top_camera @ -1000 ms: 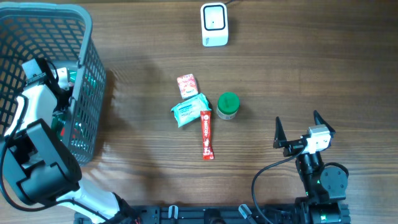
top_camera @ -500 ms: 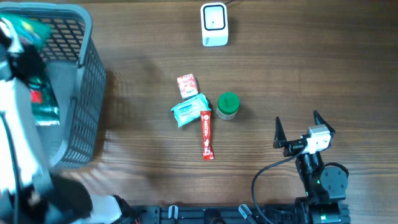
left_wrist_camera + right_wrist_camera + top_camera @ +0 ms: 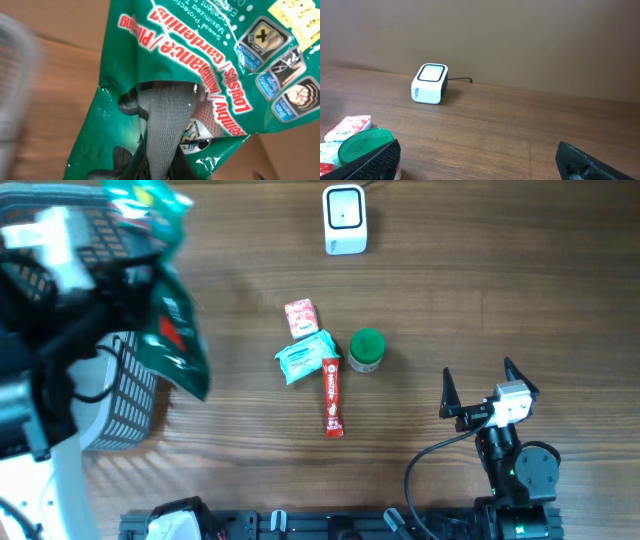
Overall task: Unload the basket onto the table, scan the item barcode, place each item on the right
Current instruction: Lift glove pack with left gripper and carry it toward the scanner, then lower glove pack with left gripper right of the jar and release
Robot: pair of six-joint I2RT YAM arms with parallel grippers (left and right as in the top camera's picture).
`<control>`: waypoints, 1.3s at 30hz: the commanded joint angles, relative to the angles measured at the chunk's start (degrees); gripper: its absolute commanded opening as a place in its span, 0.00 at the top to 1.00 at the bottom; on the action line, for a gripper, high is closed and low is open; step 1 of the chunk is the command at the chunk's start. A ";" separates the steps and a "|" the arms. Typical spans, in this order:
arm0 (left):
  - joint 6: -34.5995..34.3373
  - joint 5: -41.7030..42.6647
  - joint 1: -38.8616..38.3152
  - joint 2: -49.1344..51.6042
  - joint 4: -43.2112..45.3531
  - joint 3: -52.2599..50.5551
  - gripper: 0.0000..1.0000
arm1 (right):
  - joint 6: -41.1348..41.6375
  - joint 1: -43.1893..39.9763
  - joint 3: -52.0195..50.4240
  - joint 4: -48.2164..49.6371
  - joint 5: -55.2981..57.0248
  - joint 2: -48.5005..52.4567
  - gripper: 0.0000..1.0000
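Glove pack: green, in the air at the table's left, over the right edge of the basket, smeared by motion in the overhead view. Gripped by the left gripper, clenched on the pack; exact grip point lost in the blur. From the left wrist: printed face with red lettering and icon squares, clear window onto grey glove knit; no barcode found on the visible side. Well apart, at the far edge, centre: white scanner, window up. Between pack and scanner, mid-table: red packet, teal pack, red stick, green-lidded jar, close together, the stick touching the teal pack. Right gripper parked near the front right, jaws released and wide, holding nothing. Step judged: carry phase, pack clear of the basket, scan not yet made. Next move likely: travel right and away toward the scanner, passing behind the cluster, then turning the wrist to bring the barcode side over the window. Caution: limp film, liable to swing or fold.
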 commanded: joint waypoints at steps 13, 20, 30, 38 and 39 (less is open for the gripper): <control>-1.86 4.42 -40.22 24.65 34.38 -7.17 0.96 | -0.28 -0.17 -0.04 0.15 0.15 -0.15 0.00; -18.12 -4.87 -49.92 41.35 61.20 -7.17 0.96 | -0.31 -0.17 -0.04 0.15 0.15 -0.15 0.00; -20.31 -25.77 -59.30 54.01 65.00 -7.17 0.92 | -0.31 -0.17 -0.04 0.15 0.15 -0.15 0.00; -20.31 -30.56 -60.11 54.95 67.43 -7.17 0.80 | -0.33 -0.17 -0.04 0.15 0.15 -0.15 0.00; -20.31 -30.56 -60.02 54.95 68.08 -7.17 0.80 | -0.31 -0.17 -0.04 0.15 0.15 -0.15 0.00</control>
